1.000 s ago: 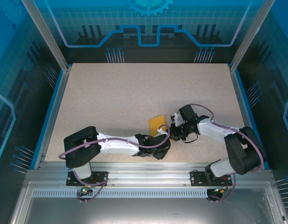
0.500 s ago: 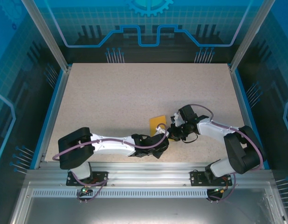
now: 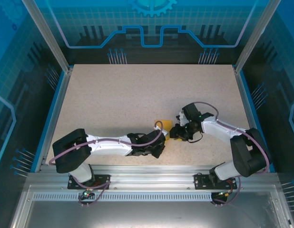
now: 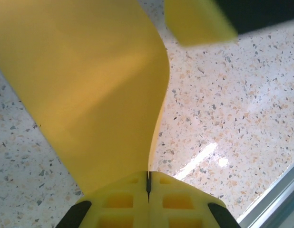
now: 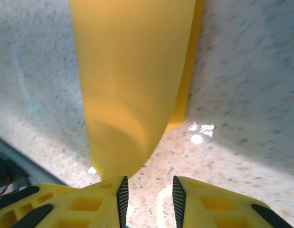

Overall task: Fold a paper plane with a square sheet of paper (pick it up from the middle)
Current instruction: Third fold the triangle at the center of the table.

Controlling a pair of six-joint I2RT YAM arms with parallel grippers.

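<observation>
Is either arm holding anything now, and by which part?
The left gripper pinches the square sheet of paper by its near edge, jaws shut. The right gripper has open jaws, gripping nothing.

The left arm (image 3: 109, 145) lies low, stretched rightward from its base, with the wrist angled toward the middle. The left tool (image 4: 148, 175) has its yellow fingers (image 4: 118, 202) pressed together, pinching the square sheet of paper (image 4: 90, 85). The right arm (image 3: 223, 130) bends sharply at the elbow and reaches leftward, also low. The right tool (image 5: 149, 185) points toward the left one, tips close together, its fingers (image 5: 204, 204) parted by a narrow gap.
</observation>
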